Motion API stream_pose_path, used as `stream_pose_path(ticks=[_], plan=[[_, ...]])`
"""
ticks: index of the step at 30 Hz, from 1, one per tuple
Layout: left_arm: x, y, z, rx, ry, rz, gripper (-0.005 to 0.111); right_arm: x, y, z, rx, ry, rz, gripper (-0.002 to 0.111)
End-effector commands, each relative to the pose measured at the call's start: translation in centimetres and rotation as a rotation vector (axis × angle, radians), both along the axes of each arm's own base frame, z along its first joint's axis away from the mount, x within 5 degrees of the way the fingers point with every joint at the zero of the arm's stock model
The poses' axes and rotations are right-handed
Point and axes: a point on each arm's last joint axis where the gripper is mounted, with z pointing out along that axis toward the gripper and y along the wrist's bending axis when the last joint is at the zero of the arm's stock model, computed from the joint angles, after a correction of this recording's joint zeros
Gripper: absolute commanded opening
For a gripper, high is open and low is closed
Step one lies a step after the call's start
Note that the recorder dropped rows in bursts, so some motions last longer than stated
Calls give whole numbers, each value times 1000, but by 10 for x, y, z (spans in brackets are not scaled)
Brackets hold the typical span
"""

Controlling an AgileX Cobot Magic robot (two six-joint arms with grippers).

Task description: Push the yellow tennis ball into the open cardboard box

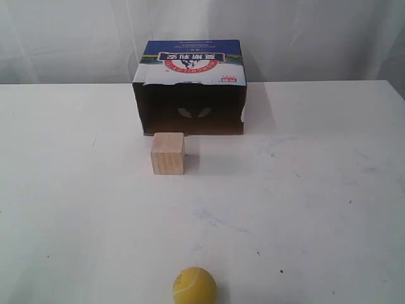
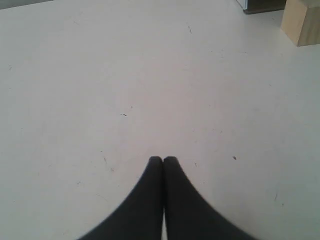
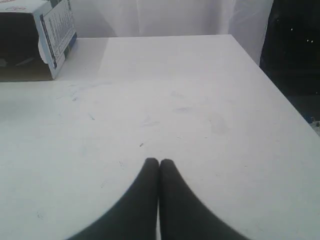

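The left fingers (image 2: 150, 192) are pressed together tip to tip with nothing between them, over a bare stretch of the white desk (image 1: 76, 190). The left wrist view also catches the wooden cube (image 2: 301, 22) off to one side, clear of the fingers.

In the exterior view the cube (image 1: 168, 153) stands just in front of the left part of the box's opening; whether it touches the box cannot be told. The yellow tennis ball (image 1: 195, 286) lies at the near edge of the desk, about mid-width, partly cut off by the frame. It is well apart from the box, and the cube sits slightly left of the line between them.

The cardboard box (image 1: 190, 85) stands at the far edge, mid-width, with its dark open side facing the near edge and its blue printed panel on top.

The right fingers (image 3: 172, 200) are likewise closed tight and empty, above bare desk, and the box (image 3: 52, 37) shows at a corner of the right wrist view.
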Motion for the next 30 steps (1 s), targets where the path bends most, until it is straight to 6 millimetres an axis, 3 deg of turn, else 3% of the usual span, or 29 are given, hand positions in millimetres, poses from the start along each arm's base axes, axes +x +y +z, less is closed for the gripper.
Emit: stream_pose_path(ticks=[1, 6, 9, 10, 14, 16, 24, 27, 29, 30], plan=[[0, 0, -1, -4, -5, -4, 0, 0, 0, -1, 5, -10, 0, 0], [0, 0, -1, -4, -5, -4, 0, 1, -5, 3, -364, -25, 42, 0], [0, 0, -1, -4, -5, -4, 0, 2, -3, 10, -353, -102, 44, 0], [0, 0, -1, -4, -5, -4, 0, 3, -1, 15, -268, -170, 38, 0], [0, 0, -1, -4, -5, -4, 0, 2, -1, 40, 374, -466, -27, 0], [0, 0, -1, -4, -5, -4, 0, -1, -5, 50, 611, -599, -50, 0], [0, 0, -1, -4, -5, -4, 0, -21, -18, 81, 690, -1041, -55, 0], [0, 0, -1, -4, -5, -4, 0, -22, -25, 79, 967, -1068, -70, 0], [0, 0, -1, -4, -5, -4, 0, -27, -20, 103, 943, -1087, 1, 0], [0, 0, -1, -4, -5, -4, 0, -30, -14, 128, 852, -1085, 55, 0]])
